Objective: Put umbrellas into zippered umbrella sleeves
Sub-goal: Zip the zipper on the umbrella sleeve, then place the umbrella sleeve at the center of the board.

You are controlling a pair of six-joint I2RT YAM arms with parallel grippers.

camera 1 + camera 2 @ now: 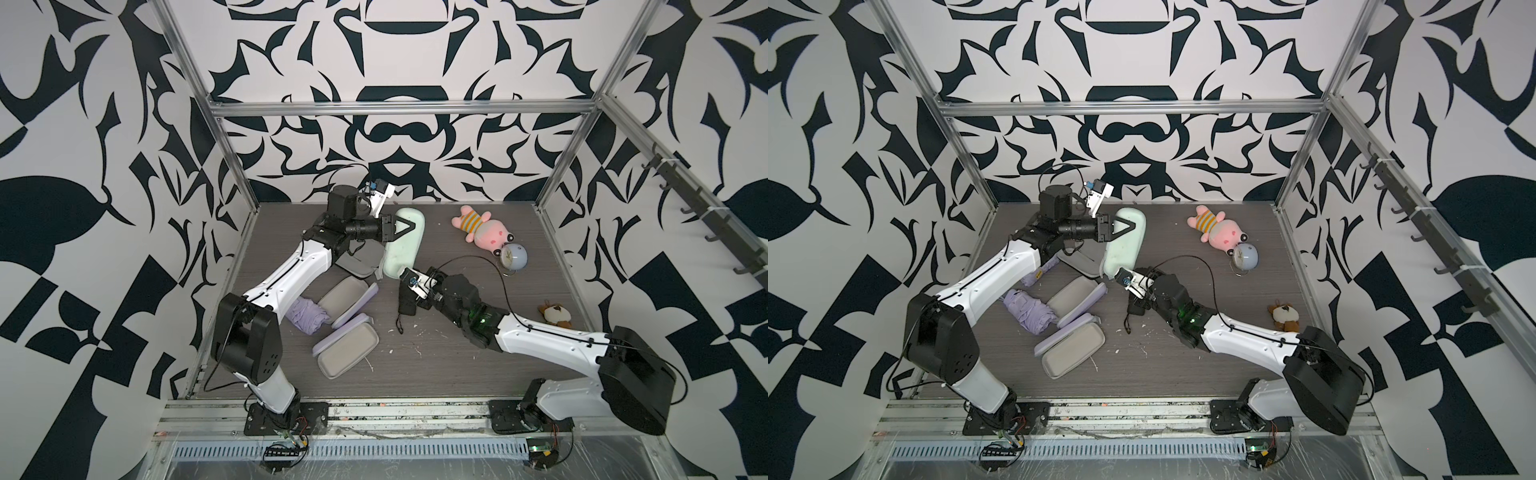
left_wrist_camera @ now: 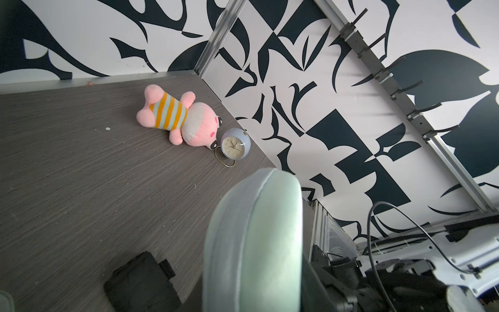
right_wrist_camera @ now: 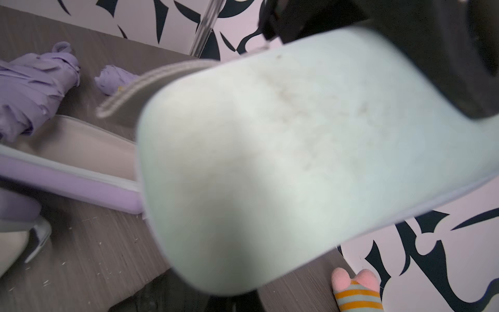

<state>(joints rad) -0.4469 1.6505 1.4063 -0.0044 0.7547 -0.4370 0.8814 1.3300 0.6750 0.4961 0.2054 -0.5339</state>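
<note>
Clamping the mint sleeve (image 1: 405, 255) are left fingers (image 1: 411, 227) and, seemingly, right fingers (image 1: 402, 274).

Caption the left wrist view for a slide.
Mint sleeve in foreground; behind it, pink plush beside a clock on the grey table.

Matt mint sleeve (image 1: 406, 254) (scuffed); wood-grain table (image 1: 436, 357); crumpled cloth lilac umbrella (image 1: 307, 318).

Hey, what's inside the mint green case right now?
Only the outer shell of the mint green case shows, held by the left gripper. Its halves look closed, so anything inside is hidden.
</note>
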